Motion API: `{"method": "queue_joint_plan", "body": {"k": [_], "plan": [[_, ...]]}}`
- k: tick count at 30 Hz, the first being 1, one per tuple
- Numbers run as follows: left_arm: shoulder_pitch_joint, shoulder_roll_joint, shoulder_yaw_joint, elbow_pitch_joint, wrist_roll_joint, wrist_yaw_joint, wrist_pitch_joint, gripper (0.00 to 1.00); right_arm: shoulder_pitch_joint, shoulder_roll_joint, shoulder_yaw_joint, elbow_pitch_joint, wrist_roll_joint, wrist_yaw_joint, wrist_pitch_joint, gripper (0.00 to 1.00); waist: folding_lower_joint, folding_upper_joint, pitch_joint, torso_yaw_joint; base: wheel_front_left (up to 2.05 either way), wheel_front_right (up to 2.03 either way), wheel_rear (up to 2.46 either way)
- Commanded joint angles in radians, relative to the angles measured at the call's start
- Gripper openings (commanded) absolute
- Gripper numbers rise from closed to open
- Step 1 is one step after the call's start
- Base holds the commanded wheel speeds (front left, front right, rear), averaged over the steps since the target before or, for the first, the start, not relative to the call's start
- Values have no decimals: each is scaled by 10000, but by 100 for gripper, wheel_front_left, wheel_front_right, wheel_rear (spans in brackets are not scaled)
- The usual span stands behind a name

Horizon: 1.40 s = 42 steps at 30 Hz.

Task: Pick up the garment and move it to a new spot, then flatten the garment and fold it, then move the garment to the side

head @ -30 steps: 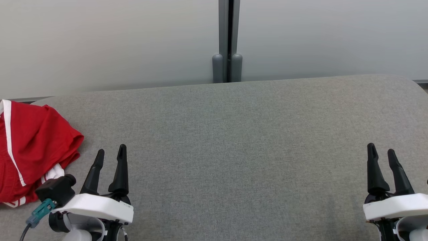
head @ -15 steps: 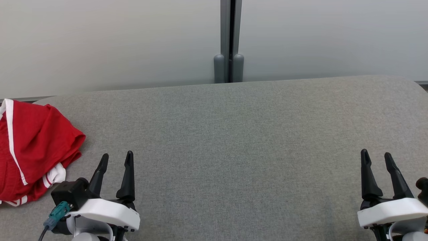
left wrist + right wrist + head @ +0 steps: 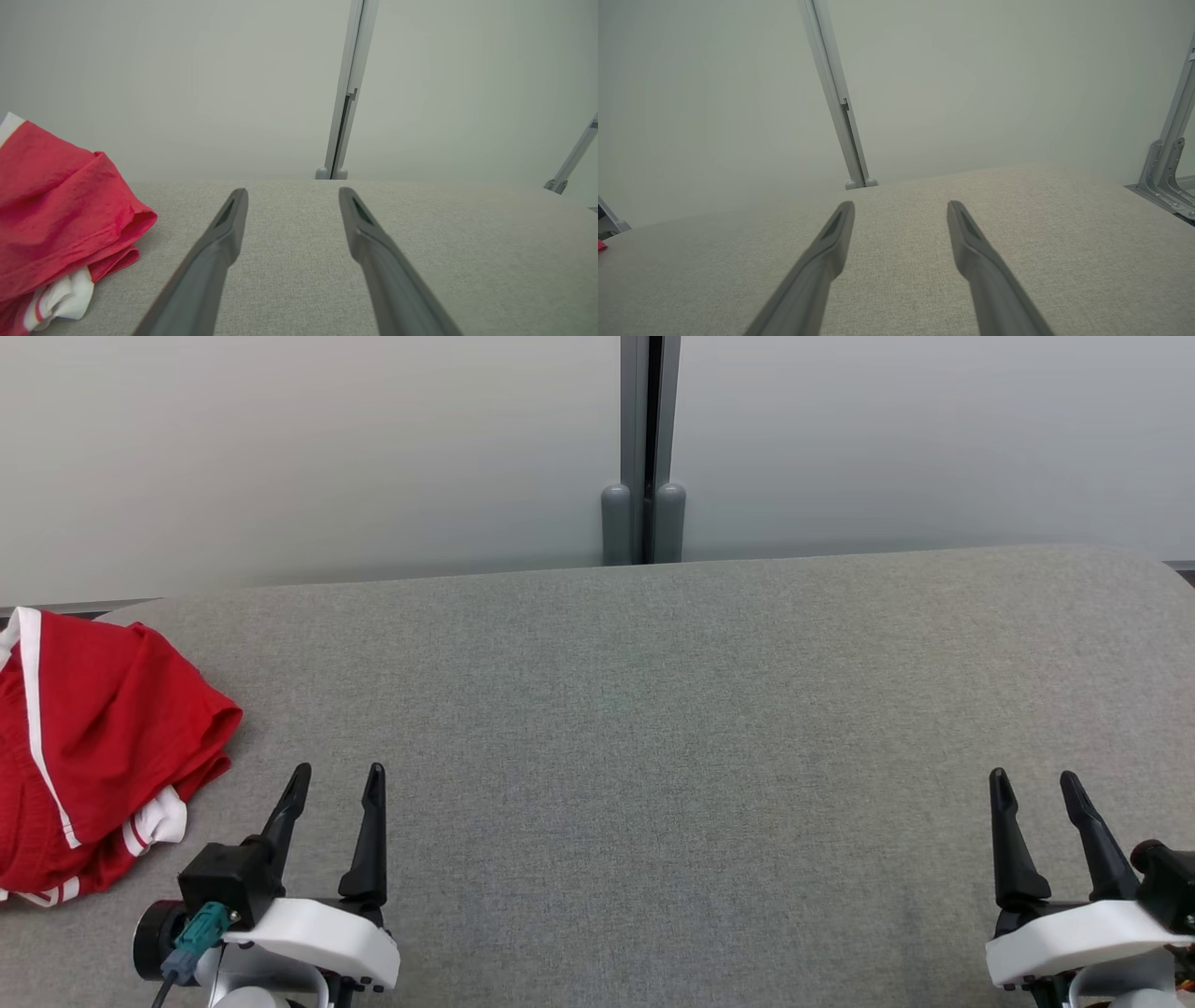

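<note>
The garment [image 3: 93,747] is red with white stripes and lies bunched at the far left of the grey padded table [image 3: 653,709]. Its folded edge and a white trim show in the left wrist view [image 3: 60,233]. My left gripper [image 3: 338,775] hovers open to the right of the garment, apart from it, with nothing between its fingers [image 3: 292,191]. At the lower right my right gripper [image 3: 1034,779] is open and empty over bare table [image 3: 901,205]. A tiny red corner of the garment [image 3: 601,245] shows at the left edge of the right wrist view.
A pale wall panel with a grey vertical post [image 3: 646,448] stands right behind the table's far edge. A metal bracket [image 3: 1164,177] sits off the table's right end. The table's corners are rounded.
Both grippers have drawn back toward the bottom of the head view, the left one shifting right and the right one slightly left. The garment has not moved on the table.
</note>
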Motion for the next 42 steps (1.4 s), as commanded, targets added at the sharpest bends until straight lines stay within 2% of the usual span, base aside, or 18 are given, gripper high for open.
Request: {"method": "queue_joint_plan", "body": {"k": [1, 14, 27, 35, 42], "plan": [[-79, 70, -54, -5, 333, 84, -103, 100, -69, -93, 7, 46, -320, 3, -137, 100, 0, 0, -2, 5, 0, 0, 0], [1, 6, -39, 214, 1103, 260, -347, 100, -17, -32, 46, 314, -1121, 3, -384, 100, 0, 0, -29, 48, 0, 0, 0], [62, -139, 144, 478, 1800, 292, -587, 100, -71, -10, 503, 479, -677, 4, -622, 100, 0, 0, -27, 110, 0, 0, 0], [46, -208, 188, 534, 2374, 279, -730, 100, -82, -163, 733, 438, -843, 4, -782, 100, 0, 0, 3, 179, 0, 0, 0], [47, -311, 362, 578, 2144, 146, -724, 100, -97, -178, 773, 523, -574, 4, -760, 100, 0, 0, 21, 203, 0, 0, 0]]}}
